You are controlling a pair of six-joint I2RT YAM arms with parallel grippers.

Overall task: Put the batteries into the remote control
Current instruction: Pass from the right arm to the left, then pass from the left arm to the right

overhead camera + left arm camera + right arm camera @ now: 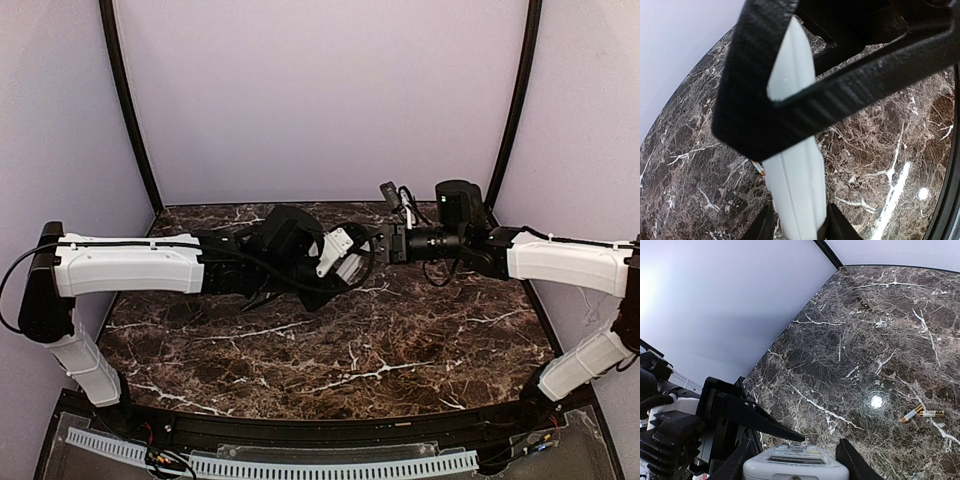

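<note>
The white remote control (pixel 337 250) hangs in the air above the middle of the table, held between both grippers. In the left wrist view the remote control (pixel 792 185) shows edge-on, and my left gripper (pixel 796 222) is shut on it. In the right wrist view its screen and buttons (pixel 795 465) face the camera, and my right gripper (pixel 794 460) is shut on its end. My left gripper (pixel 322 268) and right gripper (pixel 374 246) meet at the remote. Two batteries (pixel 921 413) lie together on the table. One battery (pixel 758 167) peeks out beside the remote.
The dark marble table (pixel 330 350) is walled by pale purple panels. The right gripper's black carbon fingers (pixel 840 95) cross the left wrist view. The left gripper's fingers (pixel 757 420) stand close at the left of the right wrist view.
</note>
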